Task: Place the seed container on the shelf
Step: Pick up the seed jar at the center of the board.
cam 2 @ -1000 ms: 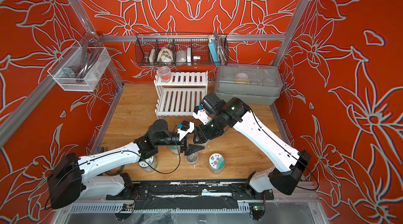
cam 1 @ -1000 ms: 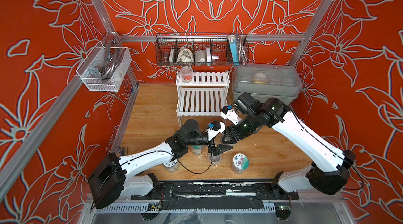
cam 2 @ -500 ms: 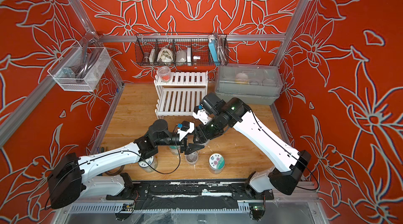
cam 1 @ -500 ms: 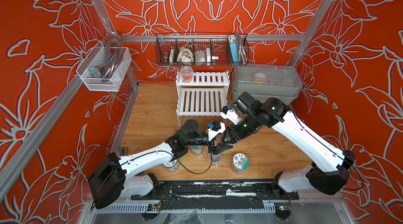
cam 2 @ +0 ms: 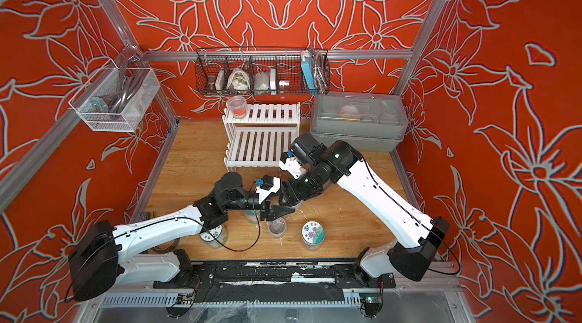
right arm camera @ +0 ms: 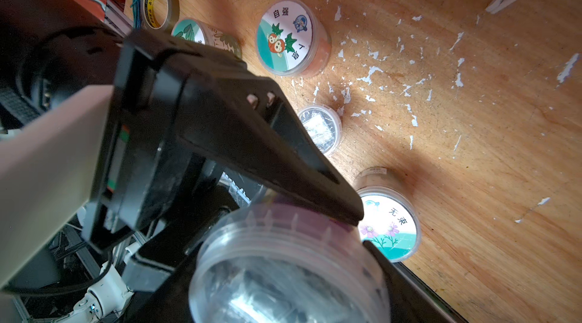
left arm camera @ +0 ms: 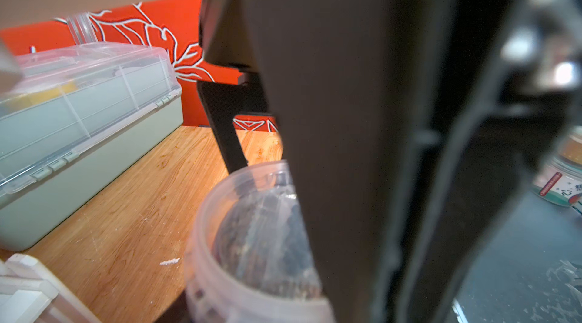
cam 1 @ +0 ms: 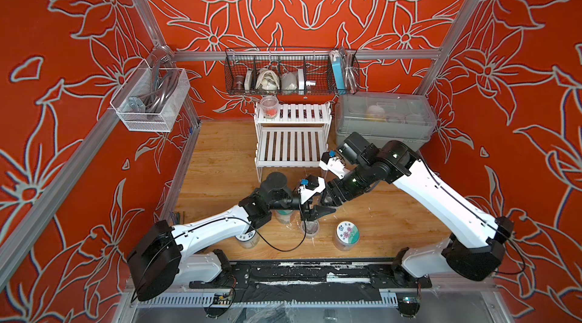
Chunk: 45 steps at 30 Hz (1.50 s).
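Apparent handover: left gripper point(cam 1: 316, 211) and right gripper point(cam 1: 327, 203) flank a clear plastic seed container point(right arm camera: 283, 274); which grips it is unclear. Next: lift onto the white slatted shelf point(cam 1: 291, 148).

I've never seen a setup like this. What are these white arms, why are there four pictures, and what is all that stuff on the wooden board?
These are two robot arms, a left arm and a right arm, mounted at the front of a wooden table. Two pictures look down from overhead, side by side; the two close-ups come from a small camera on each arm's wrist. On the table stand a white shelf with one jar on its upper step, a grey lidded box, a flower-lidded jar, a small clear jar and a roll of tape. The left end effector and the right end effector, the arms' pincers, meet at a clear tub of dark seeds. Both seem to have fingers at it; which one bears it I cannot tell.
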Each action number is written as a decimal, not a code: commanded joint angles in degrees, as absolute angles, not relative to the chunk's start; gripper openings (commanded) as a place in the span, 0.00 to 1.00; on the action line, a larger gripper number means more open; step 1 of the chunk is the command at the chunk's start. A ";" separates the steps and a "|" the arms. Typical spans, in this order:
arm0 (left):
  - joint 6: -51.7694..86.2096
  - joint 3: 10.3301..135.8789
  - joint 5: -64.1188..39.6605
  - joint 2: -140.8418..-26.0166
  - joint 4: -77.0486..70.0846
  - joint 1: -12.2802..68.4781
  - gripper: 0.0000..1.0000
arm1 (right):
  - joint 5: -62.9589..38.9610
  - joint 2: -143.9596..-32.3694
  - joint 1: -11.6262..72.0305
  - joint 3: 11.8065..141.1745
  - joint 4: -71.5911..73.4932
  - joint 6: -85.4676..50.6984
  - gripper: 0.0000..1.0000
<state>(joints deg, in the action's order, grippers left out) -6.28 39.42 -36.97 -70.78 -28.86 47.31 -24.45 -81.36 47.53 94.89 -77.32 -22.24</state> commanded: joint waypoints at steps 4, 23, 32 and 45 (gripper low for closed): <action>-5.36 40.63 -36.61 -71.23 -30.40 47.68 0.60 | -14.95 -80.46 48.09 98.40 -79.41 -22.10 0.85; -5.04 40.05 -32.55 -70.84 -32.06 47.64 0.58 | -14.33 -73.94 48.09 97.89 -74.15 -21.62 0.97; -4.84 39.89 -14.60 -70.98 -39.12 47.68 0.58 | -7.59 -69.91 48.06 98.29 -75.17 -22.23 0.96; -11.07 49.46 6.10 -80.71 -56.10 42.55 0.58 | 2.08 -60.67 47.99 92.51 -73.11 -22.85 0.99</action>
<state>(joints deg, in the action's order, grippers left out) -9.32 46.85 0.10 -78.67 -47.27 44.29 -1.43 -61.47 47.92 93.89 -73.63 -22.22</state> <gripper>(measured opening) 0.587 0.988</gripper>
